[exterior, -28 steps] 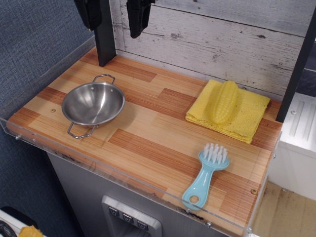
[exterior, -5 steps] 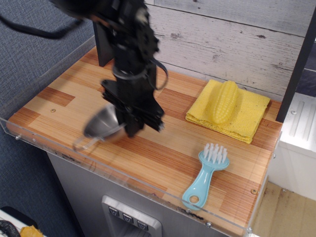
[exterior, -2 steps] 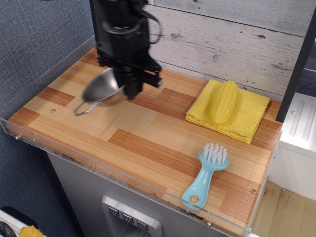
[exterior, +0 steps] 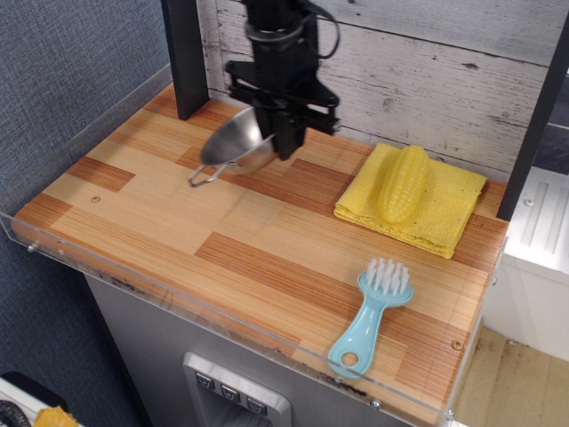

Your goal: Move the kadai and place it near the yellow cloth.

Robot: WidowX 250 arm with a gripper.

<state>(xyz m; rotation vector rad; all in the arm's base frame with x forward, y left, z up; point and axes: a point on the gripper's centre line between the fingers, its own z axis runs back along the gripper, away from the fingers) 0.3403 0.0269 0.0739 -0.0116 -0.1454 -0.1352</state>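
Observation:
The kadai (exterior: 233, 145), a small shiny steel pan with wire loop handles, hangs tilted above the wooden table top, its open side turned away to the upper left. My black gripper (exterior: 283, 142) is shut on its right rim and holds it in the air at the back middle. One wire handle (exterior: 203, 175) points down to the left. The yellow cloth (exterior: 427, 203) lies flat at the back right, with a yellow plastic corn cob (exterior: 402, 183) on it. The kadai is to the left of the cloth, apart from it.
A light blue brush (exterior: 370, 313) with white bristles lies near the front right. A clear acrylic rim (exterior: 222, 320) runs along the table's front and left edges. A black post (exterior: 182, 53) stands at the back left, a wooden plank wall (exterior: 427, 71) behind.
The gripper took hold of the kadai at the left front, lifted it, and has carried it up and to the right toward the back middle. Cloth, corn and brush have not moved.

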